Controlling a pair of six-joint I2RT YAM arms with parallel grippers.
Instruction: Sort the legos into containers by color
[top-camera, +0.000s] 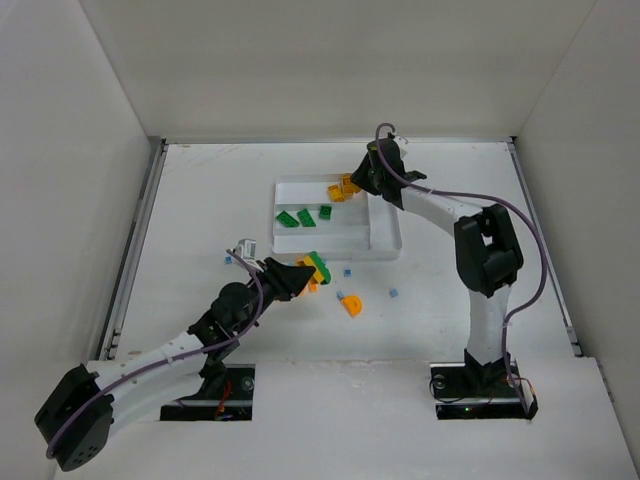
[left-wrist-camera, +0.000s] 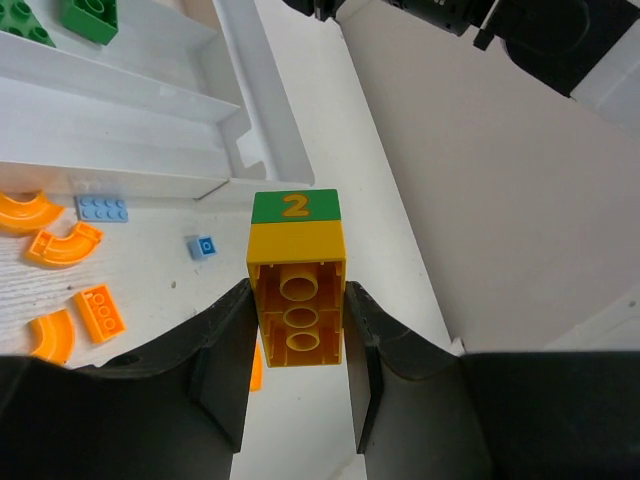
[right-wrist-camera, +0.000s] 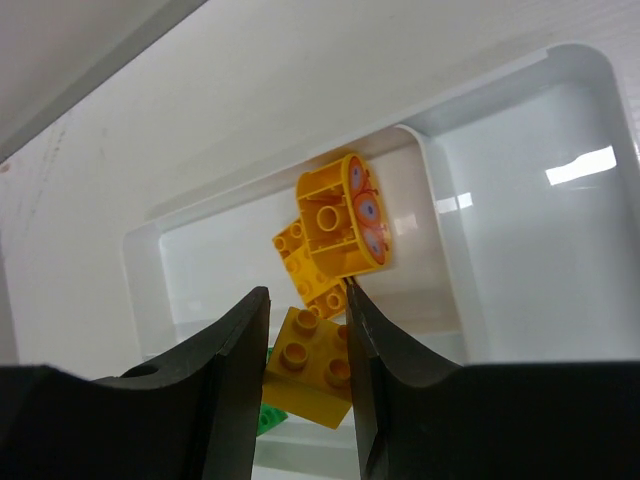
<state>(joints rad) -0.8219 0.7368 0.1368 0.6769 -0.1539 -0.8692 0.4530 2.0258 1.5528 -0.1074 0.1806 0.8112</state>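
My left gripper (top-camera: 303, 272) (left-wrist-camera: 297, 290) is shut on a yellow brick with a green "2" end (left-wrist-camera: 295, 250) (top-camera: 318, 264), held just in front of the white tray (top-camera: 385, 245) (left-wrist-camera: 262, 110). My right gripper (top-camera: 358, 183) (right-wrist-camera: 306, 290) is closed over the tray's far slot (right-wrist-camera: 440, 150). A yellow square brick (right-wrist-camera: 310, 370) is held tilted between its jaws, partly hidden by the right finger. Beyond it lie a yellow round piece (right-wrist-camera: 345, 215) and a small yellow brick (right-wrist-camera: 305, 265). Green bricks (top-camera: 300, 217) (left-wrist-camera: 90, 15) lie in the middle slot.
Orange curved pieces (left-wrist-camera: 65, 245) (top-camera: 351, 304) and small light blue pieces (left-wrist-camera: 102, 208) (top-camera: 393, 292) (top-camera: 347, 272) lie on the table in front of the tray. White walls enclose the table on the left, back and right.
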